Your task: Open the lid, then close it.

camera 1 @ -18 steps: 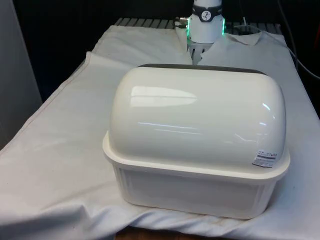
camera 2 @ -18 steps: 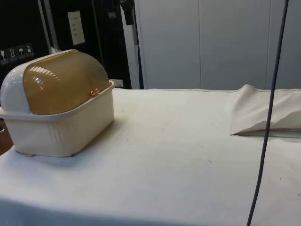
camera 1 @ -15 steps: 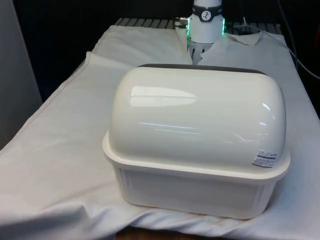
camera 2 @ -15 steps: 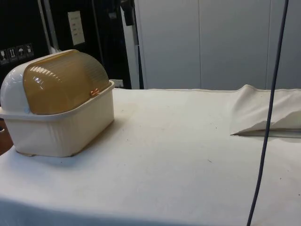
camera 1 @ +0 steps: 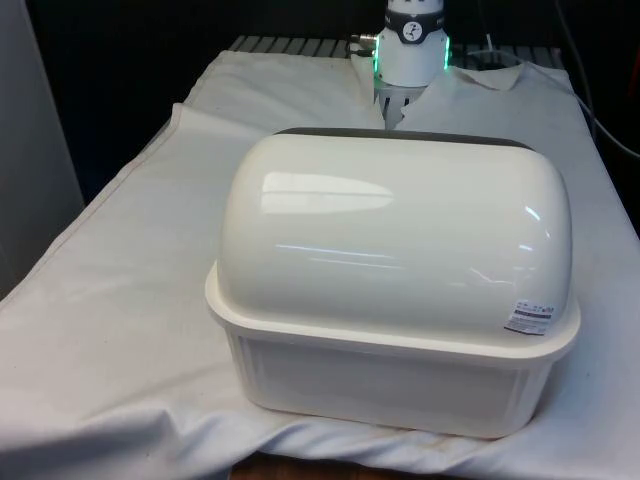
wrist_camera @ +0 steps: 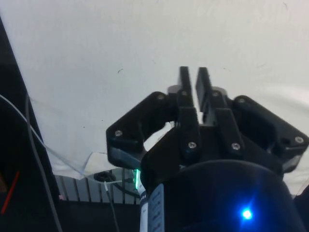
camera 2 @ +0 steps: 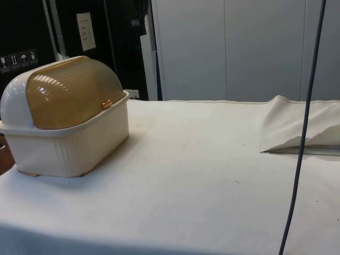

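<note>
Front view: camera set near the table's end, facing along it towards the arm's base point(camera 1: 414, 45), with the bread box point(camera 1: 393, 280) close before the lens, its plain back turned to the camera. Side view: camera low at the table's side, looking across the white cloth point(camera 2: 202, 175); the same bread box point(camera 2: 64, 117) stands at one edge, amber lid point(camera 2: 71, 93) visible. Wrist view: camera looks past the gripper point(wrist_camera: 193, 79) onto bare cloth point(wrist_camera: 120, 43).

Cream bread box point(camera 1: 395, 300) on white cloth point(camera 1: 130, 290) — domed back toward camera — lid point(camera 1: 400, 136) shut.
</note>
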Controlling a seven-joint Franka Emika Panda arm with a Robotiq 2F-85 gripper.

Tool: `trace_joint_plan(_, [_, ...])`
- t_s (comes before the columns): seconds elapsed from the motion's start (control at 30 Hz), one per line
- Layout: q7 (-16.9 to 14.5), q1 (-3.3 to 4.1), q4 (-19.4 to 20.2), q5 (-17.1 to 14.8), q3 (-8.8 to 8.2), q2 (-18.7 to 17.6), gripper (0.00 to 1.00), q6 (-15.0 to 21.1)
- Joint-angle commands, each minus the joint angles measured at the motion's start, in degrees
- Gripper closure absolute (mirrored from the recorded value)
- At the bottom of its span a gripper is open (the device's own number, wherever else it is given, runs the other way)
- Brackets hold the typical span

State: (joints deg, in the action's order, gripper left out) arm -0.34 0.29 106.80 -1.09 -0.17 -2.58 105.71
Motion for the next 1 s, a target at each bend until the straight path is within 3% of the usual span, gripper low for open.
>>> trace_joint_plan(0.0, [0.0, 0.00, 0.3, 0.1, 0.00, 0.2, 1.00, 0.2])
trace_joint_plan(0.1, [0.0, 0.00, 0.1, 0.0, 0.00, 0.0, 1.00, 0.0])
trace_joint_plan(0.43, [0.2, 0.06, 4.3, 1.0, 0.06, 2.6, 1.00, 4.6])
trace_joint_plan(0.47, [0.0, 0.00, 3.8, 0.6, 0.00, 2.2, 1.00, 3.7])
trace_joint_plan(0.73, [0.5, 0.06, 9.1, 2.0, 0.11, 5.0, 1.00, 10.1])
trace_joint_plan(0.77, [0.0, 0.00, 8.3, 1.5, 0.06, 4.5, 1.00, 8.8])
trace_joint_plan(0.8, [0.5, 0.06, 9.6, 2.1, 0.11, 5.2, 1.00, 10.9])
trace_joint_plan(0.97, [0.6, 0.00, 12.2, 2.5, 0.11, 6.1, 1.00, 14.6])
